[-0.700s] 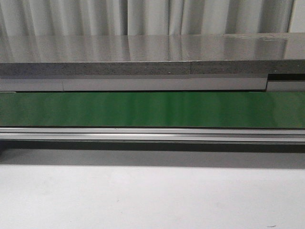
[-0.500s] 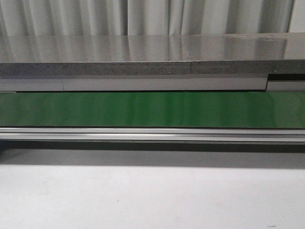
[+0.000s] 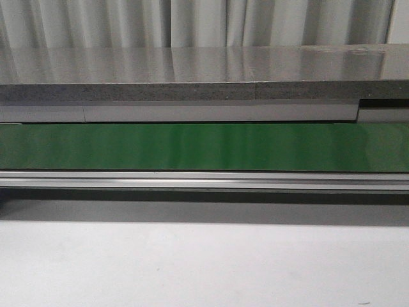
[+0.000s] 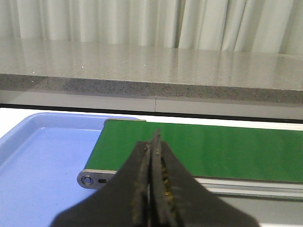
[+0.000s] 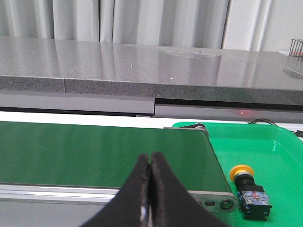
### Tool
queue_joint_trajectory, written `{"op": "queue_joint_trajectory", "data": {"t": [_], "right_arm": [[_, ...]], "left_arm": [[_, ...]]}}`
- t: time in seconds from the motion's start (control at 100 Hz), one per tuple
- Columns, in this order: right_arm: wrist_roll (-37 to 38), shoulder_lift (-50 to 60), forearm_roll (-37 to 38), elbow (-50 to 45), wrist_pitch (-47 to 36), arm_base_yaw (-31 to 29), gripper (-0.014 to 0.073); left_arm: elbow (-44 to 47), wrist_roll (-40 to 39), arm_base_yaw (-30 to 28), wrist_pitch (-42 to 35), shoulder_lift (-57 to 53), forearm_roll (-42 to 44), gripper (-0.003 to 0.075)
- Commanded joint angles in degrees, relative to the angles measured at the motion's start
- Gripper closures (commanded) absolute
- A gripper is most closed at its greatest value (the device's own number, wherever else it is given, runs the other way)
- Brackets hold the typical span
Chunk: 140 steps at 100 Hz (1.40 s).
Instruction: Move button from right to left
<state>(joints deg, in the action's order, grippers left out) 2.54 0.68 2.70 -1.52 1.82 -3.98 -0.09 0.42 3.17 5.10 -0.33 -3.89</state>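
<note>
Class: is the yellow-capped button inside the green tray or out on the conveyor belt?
Inside: the button lies on its side in the green tray, beside the belt.

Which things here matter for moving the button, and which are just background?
Job:
- button, lying in the green tray
- blue tray at the belt's other end
- green conveyor belt
- right end effector, shut, empty
- left end effector, shut, empty

Background:
- grey stone counter
- curtain

conveyor belt [image 3: 204,147] runs left-right, mid-table | stone counter [image 3: 192,70] behind it, curtain [image 3: 192,22] beyond | tray [image 4: 42,156] at belt's left end | bin [image 5: 279,156] at right end, button [image 5: 248,189] lying inside, near belt roller
</note>
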Motion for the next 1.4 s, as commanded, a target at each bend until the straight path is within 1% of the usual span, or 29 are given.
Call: {"op": "queue_joint_trajectory", "data": {"t": [0.0,0.19,0.28,0.42,0.57,0.73,0.82,1.08,1.3,1.39], "right_arm": [[-0.2,1.0,0.3,0.8,-4.3,0.0,0.0660],[-0.2,0.4,0.3,1.9,-3.6,0.0,0.0660],[-0.2,-0.8,0.3,4.9,-0.4,0.0,0.0660],[-0.2,-4.9,0.3,12.4,6.4,0.0,0.0660],[-0.2,-11.9,0.3,21.7,12.5,0.0,0.0660],[-0.2,-20.5,0.3,29.8,15.3,0.0,0.0660],[-0.2,-26.1,-0.4,32.9,15.6,0.0,0.0660],[-0.2,-41.5,-0.8,41.8,21.2,0.0,0.0660],[-0.2,-50.9,-0.7,48.0,30.6,-0.2,0.0660],[-0.2,-54.4,0.5,50.2,35.0,-0.7,0.0659]], "left_arm": [[2.6,-0.4,0.0,-4.2,-1.7,-0.1,0.0741],[2.6,-0.4,0.0,-4.2,-1.7,-0.1,0.0741],[2.6,-0.4,0.0,-4.2,-1.7,-0.1,0.0741],[2.6,-0.4,0.0,-4.2,-1.7,-0.1,0.0741],[2.6,-0.4,0.0,-4.2,-1.7,-0.1,0.0741],[2.6,-0.4,0.0,-4.2,-1.7,-0.1,0.0741],[2.6,-0.4,0.0,-4.2,-1.7,-0.1,0.0741],[2.6,-0.4,0.0,-4.2,-1.7,-0.1,0.0740],[2.6,-0.4,0.0,-4.2,-1.7,-0.1,0.0741],[2.6,-0.4,0.0,-4.2,-1.7,-0.1,0.0741]]}}
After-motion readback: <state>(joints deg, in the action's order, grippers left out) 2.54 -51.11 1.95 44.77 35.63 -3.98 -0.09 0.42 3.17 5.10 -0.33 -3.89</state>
